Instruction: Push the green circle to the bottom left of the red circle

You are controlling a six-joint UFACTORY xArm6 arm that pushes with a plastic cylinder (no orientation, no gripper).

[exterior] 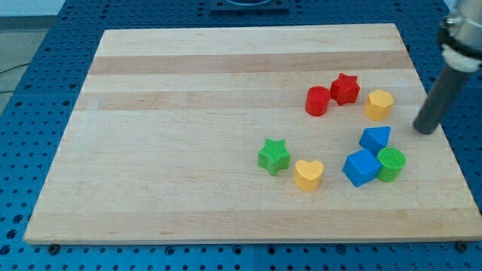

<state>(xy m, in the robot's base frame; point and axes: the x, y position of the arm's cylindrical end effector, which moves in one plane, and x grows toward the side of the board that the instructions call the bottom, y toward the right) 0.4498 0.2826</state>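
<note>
Green circle (392, 163), ribbed, touching blue cube (361, 167)

Green circle (392, 163) — right of blue cube (361, 167), touching.

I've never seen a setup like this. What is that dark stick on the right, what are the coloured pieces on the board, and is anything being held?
This is a single camera picture, looking down at a wooden board. The dark stick is the end of a robot arm: a plain rod with no gripper, so it holds nothing and only pushes things. My tip sits at the view's right, above and to the right of the green circle, touching no block. On the board lie small blocks: a red circle beside a red star, a yellow hexagon, a blue triangle-like block, a blue cube against the green circle, a yellow heart and a green star.
</note>
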